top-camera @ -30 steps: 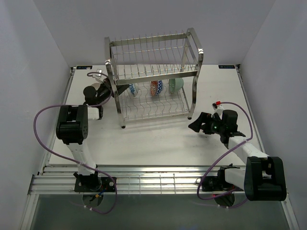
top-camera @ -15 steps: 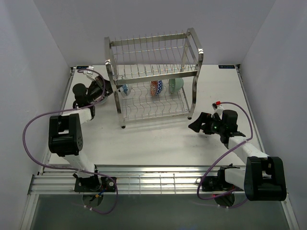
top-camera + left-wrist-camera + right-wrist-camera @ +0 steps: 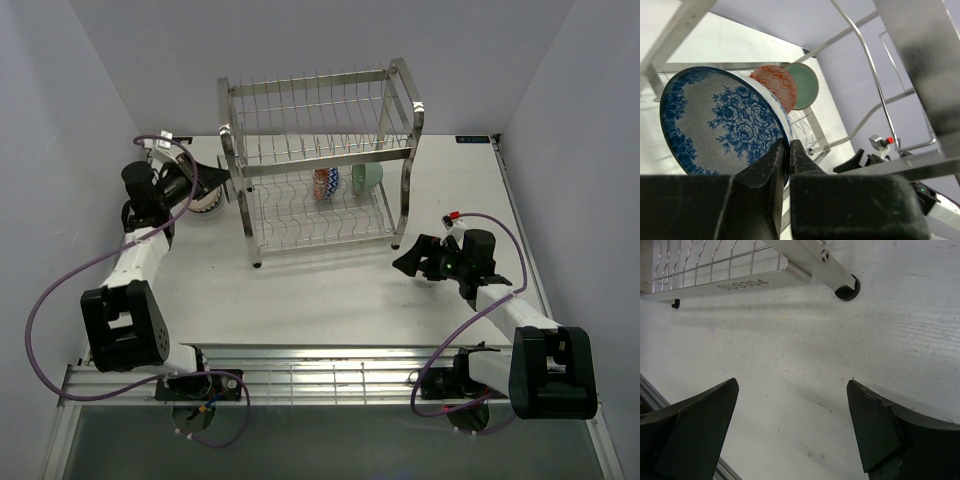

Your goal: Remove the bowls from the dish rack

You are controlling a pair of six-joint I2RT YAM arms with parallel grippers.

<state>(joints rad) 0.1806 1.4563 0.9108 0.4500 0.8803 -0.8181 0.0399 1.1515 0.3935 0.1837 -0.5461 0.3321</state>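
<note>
My left gripper point(image 3: 213, 190) is shut on the rim of a blue-and-white floral bowl point(image 3: 207, 205), held just left of the dish rack point(image 3: 320, 110) over the table's far left. In the left wrist view its fingertips point(image 3: 788, 145) pinch the bowl's point(image 3: 715, 120) edge. A red-blue patterned bowl point(image 3: 327, 183) and a mint green bowl point(image 3: 367, 177) stand on edge in the rack's lower tier; they also show in the left wrist view, red point(image 3: 776, 86) and green point(image 3: 806, 85). My right gripper point(image 3: 411, 262) is open and empty by the rack's front right foot point(image 3: 847, 290).
The rack's upper tier holds nothing. A chrome rack post point(image 3: 920, 55) stands close to the left wrist. The white side walls close in on both sides. A slatted metal rail point(image 3: 320, 380) runs along the table's near edge.
My left arm has swung out to the left and carried the blue-and-white bowl from the rack's lower tier to outside its left end. The right arm has not moved.
</note>
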